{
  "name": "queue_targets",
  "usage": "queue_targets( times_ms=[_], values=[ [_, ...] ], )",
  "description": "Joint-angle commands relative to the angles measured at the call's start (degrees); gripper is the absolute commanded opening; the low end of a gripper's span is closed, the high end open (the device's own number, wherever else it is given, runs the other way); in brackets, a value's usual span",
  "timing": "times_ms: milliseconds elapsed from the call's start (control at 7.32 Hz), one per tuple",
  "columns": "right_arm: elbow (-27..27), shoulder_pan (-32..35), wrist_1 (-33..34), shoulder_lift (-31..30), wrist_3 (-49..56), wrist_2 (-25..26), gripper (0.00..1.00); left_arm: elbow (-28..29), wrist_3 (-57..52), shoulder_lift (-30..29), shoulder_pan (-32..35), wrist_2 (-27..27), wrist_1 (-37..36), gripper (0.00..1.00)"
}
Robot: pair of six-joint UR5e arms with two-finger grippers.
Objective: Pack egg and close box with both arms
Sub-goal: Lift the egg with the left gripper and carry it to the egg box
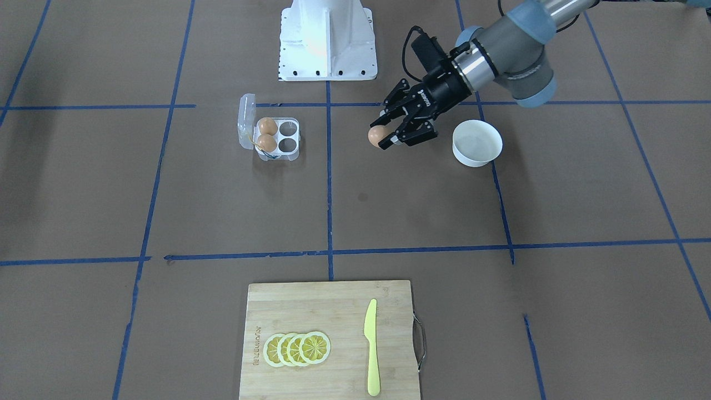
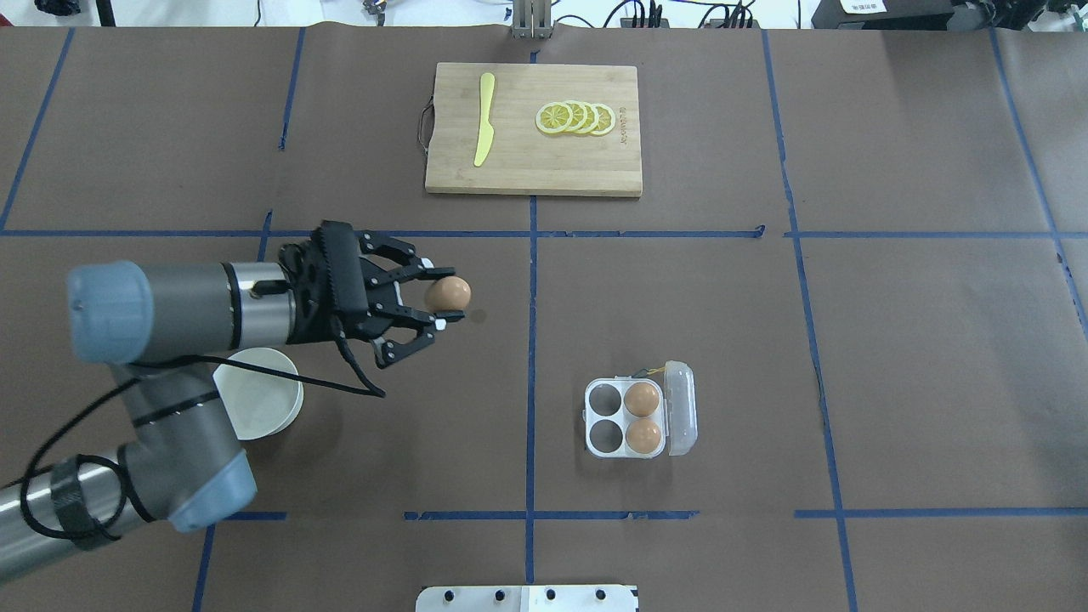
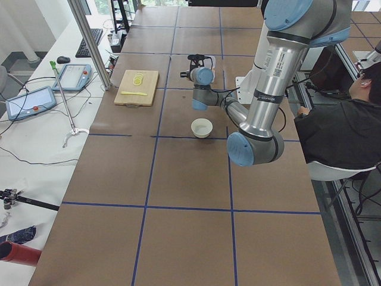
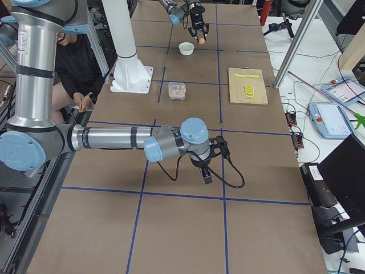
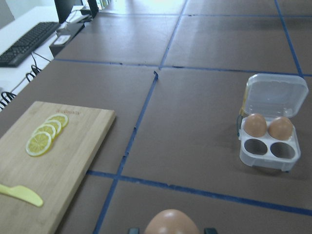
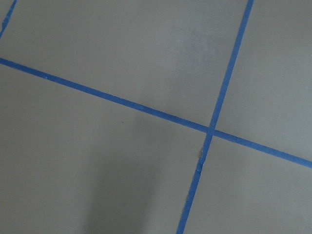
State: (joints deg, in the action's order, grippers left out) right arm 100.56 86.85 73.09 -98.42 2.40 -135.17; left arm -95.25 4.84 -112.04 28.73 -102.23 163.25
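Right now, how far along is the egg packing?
Done: two eggs sit in the box. In hand: the left gripper holds another egg in the air, away from the box. Left: set it in one of the two empty cups, then close the open lid with both arms.

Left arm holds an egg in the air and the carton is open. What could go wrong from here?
1. The egg sits only at the tip of the left gripper, above the table; a slip could crack it.
2. The free cups of the box adjoin two packed eggs; the wide gripper might bump them or shove the box.
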Motion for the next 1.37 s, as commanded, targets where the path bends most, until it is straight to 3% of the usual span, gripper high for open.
queue_targets(
  times_ms=[0, 410, 820, 957, 1093, 1230],
  values=[
    [0.0, 0.4, 0.0, 0.1, -0.4, 0.0, 1.00, 7.0, 0.0, -6.5, -10.2, 9.4, 1.9, 0.00],
    [0.0, 0.5, 0.0, 0.0, -1.6, 0.1, 1.00, 16.6, 0.0, -17.5, -15.9, 17.0, 1.5, 0.00],
    [-0.1, 0.8, 0.0, 0.0, -1.6, 0.1, 1.00, 18.0, 0.2, -18.7, -16.2, 17.9, 1.5, 0.00],
    [-0.2, 0.9, 0.0, 0.0, -1.6, 0.1, 1.00, 17.9, 0.2, -18.7, -16.1, 17.7, 1.5, 0.12],
    [-0.2, 0.9, 0.0, -0.1, -1.6, 0.1, 1.00, 17.7, 0.1, -18.7, -15.9, 17.7, 1.4, 0.64],
    [-0.1, 0.9, 0.0, -0.1, -1.6, 0.0, 1.00, 17.6, 0.2, -18.4, -15.5, 17.7, 1.5, 0.78]
  ],
)
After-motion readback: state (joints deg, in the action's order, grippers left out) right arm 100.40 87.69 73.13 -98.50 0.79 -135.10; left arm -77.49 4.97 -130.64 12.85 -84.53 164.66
